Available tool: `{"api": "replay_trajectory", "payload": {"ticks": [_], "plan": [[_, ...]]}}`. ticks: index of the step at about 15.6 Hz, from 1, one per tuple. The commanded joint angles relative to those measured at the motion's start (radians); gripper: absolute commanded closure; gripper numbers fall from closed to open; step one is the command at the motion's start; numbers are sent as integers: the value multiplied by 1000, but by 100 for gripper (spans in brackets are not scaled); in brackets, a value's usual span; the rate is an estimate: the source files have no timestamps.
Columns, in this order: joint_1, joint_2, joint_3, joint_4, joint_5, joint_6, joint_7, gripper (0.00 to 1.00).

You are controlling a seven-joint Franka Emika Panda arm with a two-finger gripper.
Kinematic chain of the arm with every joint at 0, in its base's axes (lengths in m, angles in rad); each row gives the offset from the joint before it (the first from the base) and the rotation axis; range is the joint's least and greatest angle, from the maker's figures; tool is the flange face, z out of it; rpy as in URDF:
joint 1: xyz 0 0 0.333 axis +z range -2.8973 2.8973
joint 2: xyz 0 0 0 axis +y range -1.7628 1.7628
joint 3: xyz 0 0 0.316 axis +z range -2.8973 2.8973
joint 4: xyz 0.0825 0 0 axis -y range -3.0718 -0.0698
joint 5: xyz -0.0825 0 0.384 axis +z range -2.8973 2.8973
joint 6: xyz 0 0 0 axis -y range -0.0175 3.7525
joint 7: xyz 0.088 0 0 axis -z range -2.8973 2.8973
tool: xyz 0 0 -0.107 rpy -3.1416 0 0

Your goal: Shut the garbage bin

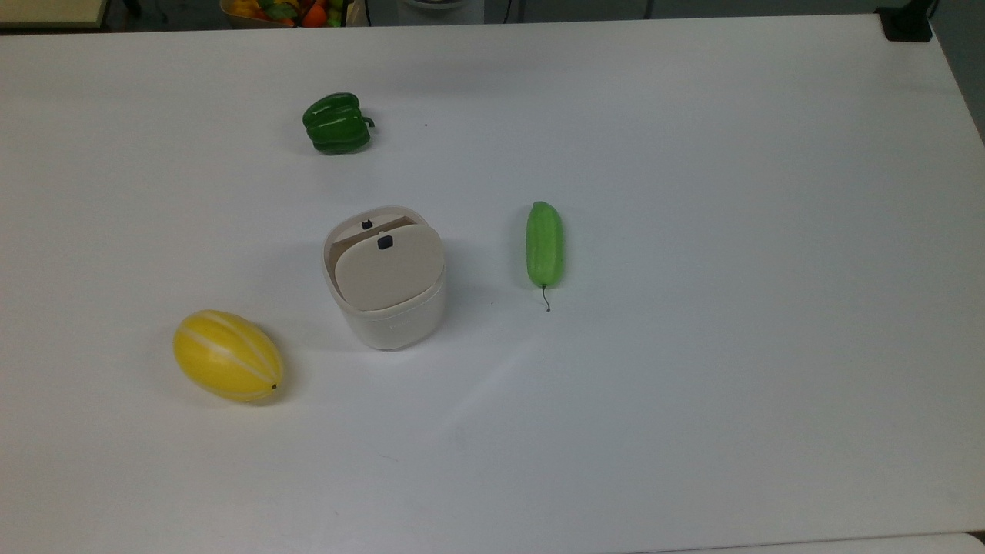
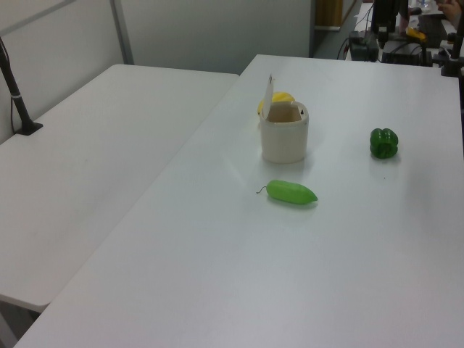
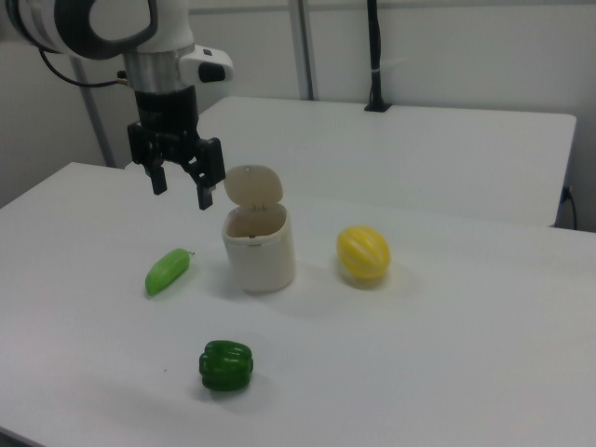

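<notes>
The garbage bin [image 1: 392,319] is a small off-white tub near the middle of the white table, also seen in the left view [image 2: 284,141] and the right view [image 3: 259,250]. Its beige lid [image 3: 253,184] stands tilted up at the rim, leaving the tub open; a small black button [image 1: 385,242] sits on the lid. In the right view my gripper [image 3: 179,191] hangs in the air just left of the raised lid, above the table. It is open, with nothing between its fingers and clear of the bin.
A yellow melon [image 1: 227,355] lies at the top view's lower left of the bin. A green pepper [image 1: 336,123] sits farther up, and a light green cucumber [image 1: 544,243] lies to the bin's right. A second white table [image 2: 87,159] adjoins.
</notes>
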Motion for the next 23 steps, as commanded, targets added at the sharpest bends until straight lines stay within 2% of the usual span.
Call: {"api": "replay_trajectory", "payload": {"ticks": [1,4,6,9,12,16,21,23], "plan": [[6,4,-7,8,12,16,-23,49],[6,2,-7,10,12,14,-69,84],[6,7,-7,31,13,16,-87,100],[9,30,-7,59,25,42,-150,100],[12,74,-15,83,94,95,-164,100],[14,195,-29,212,191,137,-173,100],[17,332,-23,310,264,250,-200,100],[38,380,-24,332,269,283,-200,100]]}}
